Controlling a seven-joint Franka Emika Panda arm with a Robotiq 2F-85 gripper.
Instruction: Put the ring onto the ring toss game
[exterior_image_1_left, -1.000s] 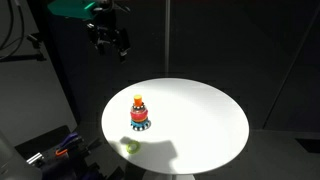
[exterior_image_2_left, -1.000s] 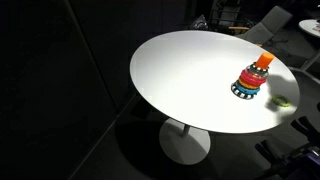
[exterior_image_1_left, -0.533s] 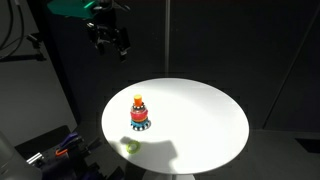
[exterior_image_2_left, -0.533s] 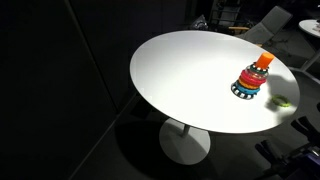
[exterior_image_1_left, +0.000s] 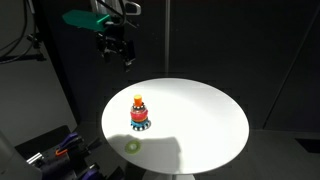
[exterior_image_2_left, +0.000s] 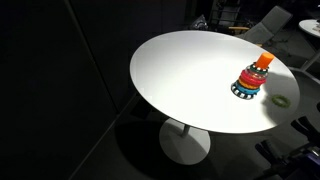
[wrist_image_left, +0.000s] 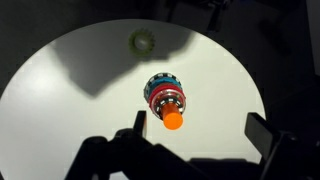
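The ring (exterior_image_1_left: 131, 147) lies flat on the white round table (exterior_image_1_left: 200, 115), close to its rim and apart from the ring toss game (exterior_image_1_left: 139, 113), with bare tabletop between the two. In both exterior views it shows as a small yellow-green loop in a dim patch of shade (exterior_image_2_left: 282, 101). In the wrist view the ring (wrist_image_left: 142, 41) sits near the top of the picture, at the border of a dark shadow that falls across that part of the table (wrist_image_left: 70, 80).

The ring toss game stands upright, nearer the middle of the table than the ring but off to one side of it. It has a black base with light dots, blue, red and orange layers above, and a yellow-orange tip (exterior_image_2_left: 251, 80). Seen from above in the wrist view, it (wrist_image_left: 167, 98) is a set of round coloured layers with an orange knob leaning toward the lower edge of the picture.

The gripper (exterior_image_1_left: 124, 60) hangs high in the air above the table's far side, well apart from both the ring and the toy, touching nothing. In the wrist view the gripper (wrist_image_left: 200, 128) comes in from the bottom; its two dark fingers (wrist_image_left: 140, 122) stand wide apart and there is nothing between them but the toy and the tabletop below.

The table (exterior_image_2_left: 180, 70) stands on one pale foot (exterior_image_2_left: 185, 142) in a dark room, and a thin upright pole (exterior_image_1_left: 167, 40) rises behind it
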